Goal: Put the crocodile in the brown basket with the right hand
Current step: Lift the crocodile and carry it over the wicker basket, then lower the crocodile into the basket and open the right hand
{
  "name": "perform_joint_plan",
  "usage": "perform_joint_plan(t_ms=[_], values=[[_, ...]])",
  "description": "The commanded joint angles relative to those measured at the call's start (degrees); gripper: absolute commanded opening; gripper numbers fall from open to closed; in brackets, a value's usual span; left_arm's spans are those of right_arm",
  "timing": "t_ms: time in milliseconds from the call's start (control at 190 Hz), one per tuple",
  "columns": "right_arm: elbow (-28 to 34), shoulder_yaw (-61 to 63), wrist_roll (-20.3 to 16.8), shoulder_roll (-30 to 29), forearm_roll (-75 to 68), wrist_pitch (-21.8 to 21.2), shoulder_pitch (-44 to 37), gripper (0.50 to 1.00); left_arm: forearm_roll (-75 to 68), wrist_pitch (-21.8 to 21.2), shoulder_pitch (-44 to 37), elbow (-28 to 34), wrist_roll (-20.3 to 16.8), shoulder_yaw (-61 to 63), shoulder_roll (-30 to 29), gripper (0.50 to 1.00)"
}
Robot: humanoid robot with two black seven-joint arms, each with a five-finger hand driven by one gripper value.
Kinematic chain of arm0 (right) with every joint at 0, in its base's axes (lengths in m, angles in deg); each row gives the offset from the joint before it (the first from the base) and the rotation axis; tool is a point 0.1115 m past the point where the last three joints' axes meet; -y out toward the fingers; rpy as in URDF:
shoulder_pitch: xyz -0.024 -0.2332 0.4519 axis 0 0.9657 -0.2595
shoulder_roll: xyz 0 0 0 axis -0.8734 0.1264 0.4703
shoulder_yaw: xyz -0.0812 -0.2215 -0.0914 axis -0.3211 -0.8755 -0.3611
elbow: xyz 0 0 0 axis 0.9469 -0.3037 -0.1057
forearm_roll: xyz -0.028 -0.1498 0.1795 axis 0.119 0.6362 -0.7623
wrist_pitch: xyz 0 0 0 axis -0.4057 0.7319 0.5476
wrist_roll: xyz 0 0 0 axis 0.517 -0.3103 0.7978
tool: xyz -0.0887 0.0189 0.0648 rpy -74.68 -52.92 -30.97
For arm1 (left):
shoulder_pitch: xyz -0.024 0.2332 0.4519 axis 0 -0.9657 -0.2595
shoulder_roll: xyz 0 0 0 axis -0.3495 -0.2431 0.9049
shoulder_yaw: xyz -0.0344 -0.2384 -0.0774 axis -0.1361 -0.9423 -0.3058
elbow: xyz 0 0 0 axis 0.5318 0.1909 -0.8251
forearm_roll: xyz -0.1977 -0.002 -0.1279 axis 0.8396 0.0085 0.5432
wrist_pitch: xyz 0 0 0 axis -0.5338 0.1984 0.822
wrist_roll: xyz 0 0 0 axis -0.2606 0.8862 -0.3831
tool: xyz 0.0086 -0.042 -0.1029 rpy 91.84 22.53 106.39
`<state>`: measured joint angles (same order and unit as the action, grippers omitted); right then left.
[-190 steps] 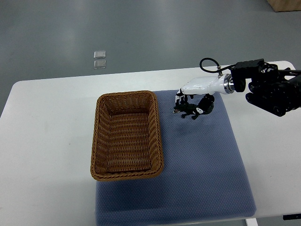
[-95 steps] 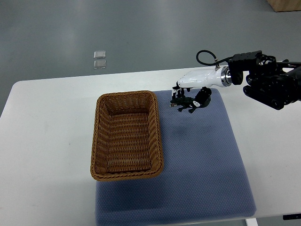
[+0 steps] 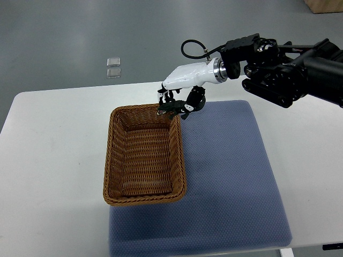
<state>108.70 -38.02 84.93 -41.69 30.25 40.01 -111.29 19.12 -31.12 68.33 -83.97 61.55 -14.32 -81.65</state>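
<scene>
The right hand (image 3: 184, 85) has its fingers clamped on the crocodile (image 3: 172, 108), holding it over the far right corner of the brown basket (image 3: 109, 160). The basket sits on the left part of a blue mat (image 3: 230, 171) on the white counter

White counter (image 3: 53, 160), rounded corners, surface clean and flat. A blue textured mat (image 3: 230, 176) lies flat on its middle and right portion, reaching the near edge. A brown basket (image 3: 109, 160), woven and rectangular, stands upright on the mat's left side and covers that edge. The counter's left portion is bare.
</scene>
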Motion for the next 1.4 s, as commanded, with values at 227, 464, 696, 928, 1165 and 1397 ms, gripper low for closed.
perform_joint_plan(t_ms=[227, 464, 696, 928, 1165, 1397], values=[[0.0, -2.1, 0.0, -7.06, 0.57, -0.37, -2.66, 0.5, 0.07, 0.0, -0.01, 0.0, 0.0, 0.05, 0.0, 1.0], [0.0, -2.81, 0.0, -7.06, 0.66, -0.28, -3.19, 0.5, -0.02, 0.0, -0.01, 0.0, 0.0, 0.05, 0.0, 1.0], [0.0, -2.81, 0.0, -7.06, 0.48, 0.42, -0.91, 0.5, -0.02, 0.0, 0.08, 0.0, 0.0, 0.05, 0.0, 1.0], [0.0, -2.63, 0.0, -7.06, -0.13, 4.02, 1.73, 0.5, -0.02, 0.0, -0.01, 0.0, 0.0, 0.05, 0.0, 1.0], [0.0, -2.28, 0.0, -7.06, -0.31, 5.96, 2.7, 0.5, -0.02, 0.0, -0.01, 0.0, 0.0, 0.05, 0.0, 1.0], [0.87, -2.1, 0.0, -7.06, -0.31, 7.1, 3.84, 0.5, -0.02, 0.0, -0.01, 0.0, 0.0, 0.05, 0.0, 1.0]])
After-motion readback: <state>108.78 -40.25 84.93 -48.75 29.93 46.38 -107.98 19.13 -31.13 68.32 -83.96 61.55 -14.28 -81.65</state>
